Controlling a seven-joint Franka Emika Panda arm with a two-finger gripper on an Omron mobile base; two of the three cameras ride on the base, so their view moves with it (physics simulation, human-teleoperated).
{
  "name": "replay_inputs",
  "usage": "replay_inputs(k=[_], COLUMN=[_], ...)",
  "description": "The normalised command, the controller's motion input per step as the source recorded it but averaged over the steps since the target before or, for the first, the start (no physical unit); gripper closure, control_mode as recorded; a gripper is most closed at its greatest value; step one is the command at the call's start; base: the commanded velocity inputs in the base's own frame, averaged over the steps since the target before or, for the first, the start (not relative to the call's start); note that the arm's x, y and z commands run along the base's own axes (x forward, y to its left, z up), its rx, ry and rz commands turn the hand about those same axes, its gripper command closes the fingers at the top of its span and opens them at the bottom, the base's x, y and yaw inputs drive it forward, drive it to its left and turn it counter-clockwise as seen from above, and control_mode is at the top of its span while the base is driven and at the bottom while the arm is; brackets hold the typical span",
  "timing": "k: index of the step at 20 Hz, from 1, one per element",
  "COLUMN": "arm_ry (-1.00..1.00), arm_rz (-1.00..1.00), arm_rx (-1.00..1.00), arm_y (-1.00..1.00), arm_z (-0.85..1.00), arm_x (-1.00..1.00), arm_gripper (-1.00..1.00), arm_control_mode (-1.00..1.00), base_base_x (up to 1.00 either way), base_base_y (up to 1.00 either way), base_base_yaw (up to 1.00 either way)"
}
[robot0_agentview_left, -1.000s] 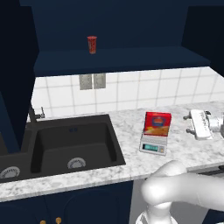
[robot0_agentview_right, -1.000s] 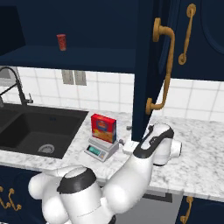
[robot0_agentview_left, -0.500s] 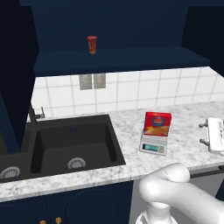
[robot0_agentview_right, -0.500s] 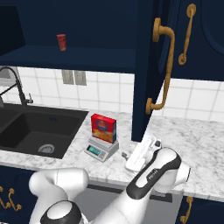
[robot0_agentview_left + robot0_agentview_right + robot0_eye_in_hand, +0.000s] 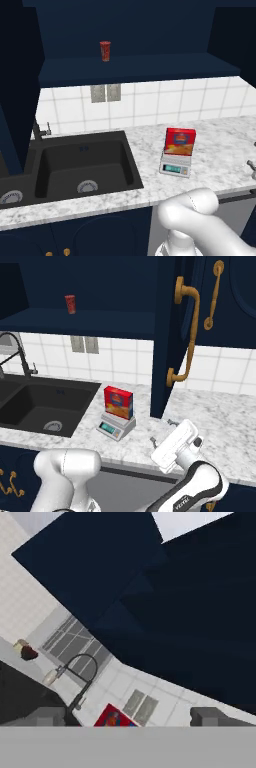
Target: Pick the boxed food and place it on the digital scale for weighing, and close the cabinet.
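Note:
The boxed food [image 5: 180,141] [image 5: 118,403], red with a yellow-orange picture, stands upright on the digital scale [image 5: 174,168] [image 5: 115,427] on the marble counter, right of the sink. My gripper [image 5: 163,432] hangs open and empty over the counter's front edge, to the right of the scale and apart from it. In the hand view its fingertips [image 5: 210,716] stand wide apart, with the box's red top [image 5: 116,718] low between them. The cabinet [image 5: 140,70] stands open. One navy door [image 5: 167,331] with a gold handle [image 5: 185,336] juts out above my hand.
A small red cup [image 5: 105,51] [image 5: 70,304] stands on the open cabinet's shelf. The black sink [image 5: 85,165] with its faucet [image 5: 12,348] lies left of the scale. Another navy door [image 5: 230,301] with a gold handle hangs at the far right.
My hand has swung right and toward the counter's front edge, away from the scale, staying open. The box and scale have not moved.

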Motion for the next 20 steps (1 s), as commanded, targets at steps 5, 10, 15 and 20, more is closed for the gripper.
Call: replay_inputs(k=[5, 10, 15, 20], arm_ry=[-0.29, -0.25, 0.03, 0.16], arm_rz=[0.02, 0.05, 0.0, 0.01], arm_rx=[0.27, 0.28, 0.12, 0.02], arm_y=[-0.99, -0.91, -0.79, -0.66], arm_z=[0.18, 0.13, 0.24, 0.07], arm_x=[0.0, 0.0, 0.14, 0.34], arm_gripper=[-1.0, -1.0, -1.0, -1.0], arm_control_mode=[-1.0, -1.0, -1.0, -1.0], base_base_x=[0.0, 0.0, 0.0, 0.0], base_base_y=[0.0, 0.0, 0.0, 0.0], base_base_yaw=[0.0, 0.0, 0.0, 0.0])
